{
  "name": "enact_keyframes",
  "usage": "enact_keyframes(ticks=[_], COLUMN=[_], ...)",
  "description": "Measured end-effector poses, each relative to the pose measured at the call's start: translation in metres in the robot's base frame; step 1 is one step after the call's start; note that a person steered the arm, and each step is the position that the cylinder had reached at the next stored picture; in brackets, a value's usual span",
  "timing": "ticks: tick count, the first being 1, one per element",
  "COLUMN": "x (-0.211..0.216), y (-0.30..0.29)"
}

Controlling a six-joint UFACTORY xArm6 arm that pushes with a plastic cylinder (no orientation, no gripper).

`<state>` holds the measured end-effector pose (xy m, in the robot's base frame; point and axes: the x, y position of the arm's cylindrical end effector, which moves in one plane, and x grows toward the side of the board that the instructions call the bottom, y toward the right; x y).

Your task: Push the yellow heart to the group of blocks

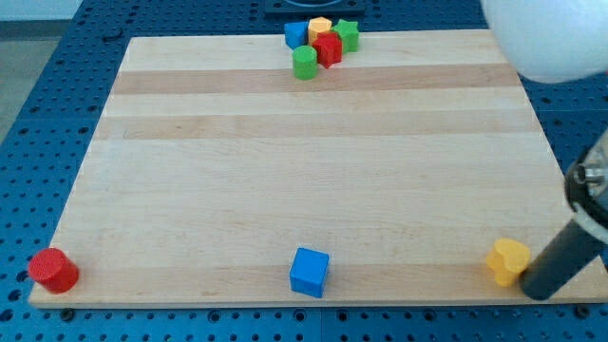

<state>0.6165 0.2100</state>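
Pale wooden surface, lying on a blue perforated bench. Yellow heart down in the view's bottom right corner, close to the board's front edge. Dark rod slanting in from the view's right edge, with my tip just right of and slightly below the heart, apparently touching or nearly touching it; exact contact hard to tell. No gripper on this arm, only the rod, so nothing spread, pressed together or pinching. Group of blocks well apart from the heart, up at the view's top centre near the far edge: blue block at its left, yellow block behind, red block in the middle, green block at the right, and green cylinder in front, all packed close, several touching. Blue cube alone near the front edge at the view's bottom centre. Red cylinder at the bottom left corner, right at the board's edge. Blurred white rounded shape filling the view's top right corner.
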Motion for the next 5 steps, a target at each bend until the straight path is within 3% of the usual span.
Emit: enact_keyframes(ticks=[2,3,4,5], x=[-0.062,-0.100,-0.103,-0.091], y=[-0.022,-0.079,-0.092,-0.062])
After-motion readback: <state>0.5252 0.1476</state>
